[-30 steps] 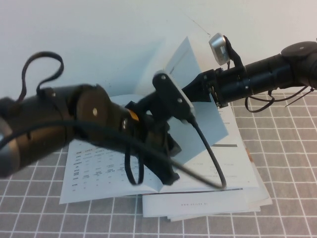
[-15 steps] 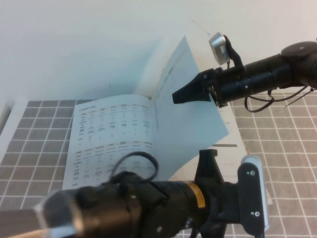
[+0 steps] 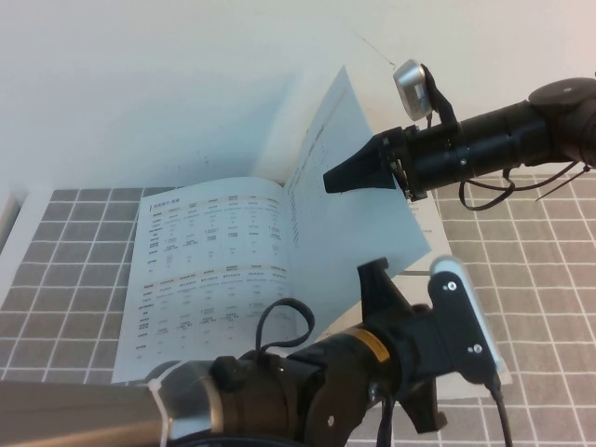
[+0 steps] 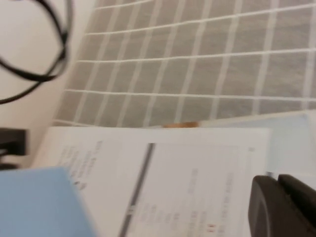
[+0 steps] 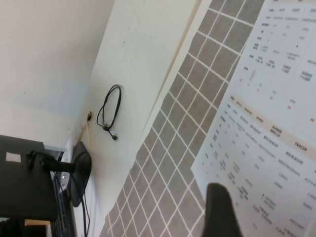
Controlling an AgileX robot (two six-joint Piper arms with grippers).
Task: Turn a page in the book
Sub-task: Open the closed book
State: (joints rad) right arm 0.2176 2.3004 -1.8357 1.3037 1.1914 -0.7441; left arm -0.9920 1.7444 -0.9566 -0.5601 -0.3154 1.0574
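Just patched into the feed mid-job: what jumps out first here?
The page stands nearly upright over the middle of the open book, met at its right edge by the right pincer, which reaches in from the right. The left arm fills the near foreground, its left pincer low beside the page's bottom edge. Loose white sheets lie under the book's right side on the grey checked mat.

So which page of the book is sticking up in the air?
The nearly blank page beside the right gripper stands up. The table-filled page lies flat; the left gripper hovers low, in front.
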